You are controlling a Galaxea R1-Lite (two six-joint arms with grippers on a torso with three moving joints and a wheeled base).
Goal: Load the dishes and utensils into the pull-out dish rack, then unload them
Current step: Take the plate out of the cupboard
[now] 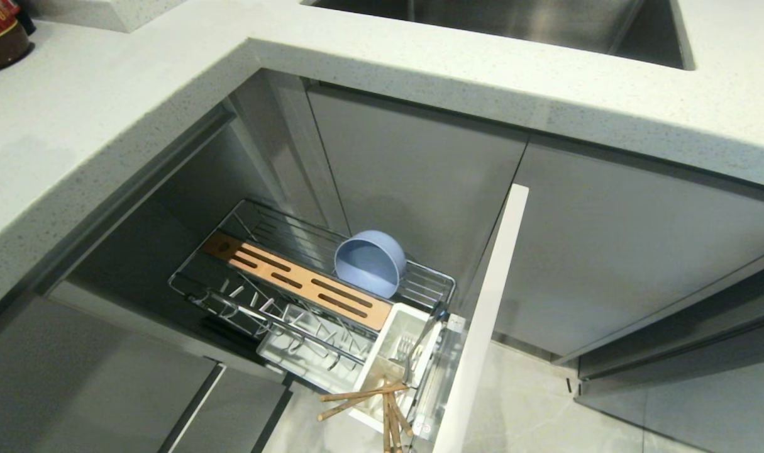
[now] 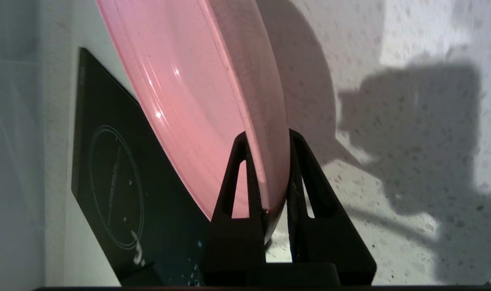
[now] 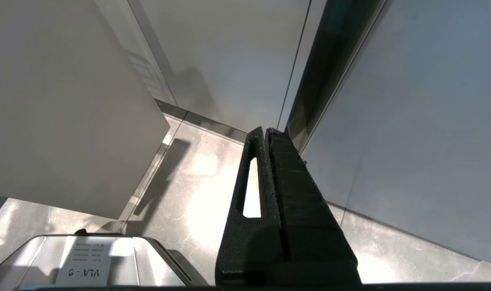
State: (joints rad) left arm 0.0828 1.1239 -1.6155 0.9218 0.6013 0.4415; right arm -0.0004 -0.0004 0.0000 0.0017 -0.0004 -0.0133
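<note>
Between the left pincer's [image 2: 269,178] fingers sits the pink plate's [image 2: 188,101] rim, clamped edge-on above the speckled table [image 2: 411,161] and a black panel [image 2: 120,190]. Rack [image 1: 312,283] is out, holding the bowl [image 1: 370,262], with chopsticks [image 1: 382,402] in the cup [image 1: 397,352]. I'd keep it upright and slot it between the prongs [image 1: 275,314] slowly. Right pincer [image 3: 267,137] hangs closed, empty.

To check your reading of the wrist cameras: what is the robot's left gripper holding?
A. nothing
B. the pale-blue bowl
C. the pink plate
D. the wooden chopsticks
C: in the left wrist view the two black fingers clamp the rim of the pink plate, held on edge.
</note>
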